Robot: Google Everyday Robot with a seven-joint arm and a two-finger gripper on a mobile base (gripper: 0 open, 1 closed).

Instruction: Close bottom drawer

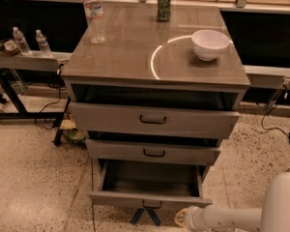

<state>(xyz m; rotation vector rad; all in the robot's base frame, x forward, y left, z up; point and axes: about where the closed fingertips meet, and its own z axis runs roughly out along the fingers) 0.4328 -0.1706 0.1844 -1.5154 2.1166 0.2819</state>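
The bottom drawer [150,198] is the lowest of three grey wood-grain drawers and stands pulled far out, its plain grey box showing empty. Its small dark bar handle [151,205] sits mid-front on the narrow panel. My gripper [181,218], on the end of a white arm [232,217], reaches in from the lower right. It sits just below and in front of the right part of the drawer's front panel, right of the handle. The middle drawer [153,151] and the top drawer [153,120] are each pulled out a little.
On the cabinet top [135,47] stand a water bottle [94,14], a green can [164,4] and a white bowl [210,43]. A dark stand with bottles [19,57] is at the left. Cables [280,129] lie on the speckled floor at the right.
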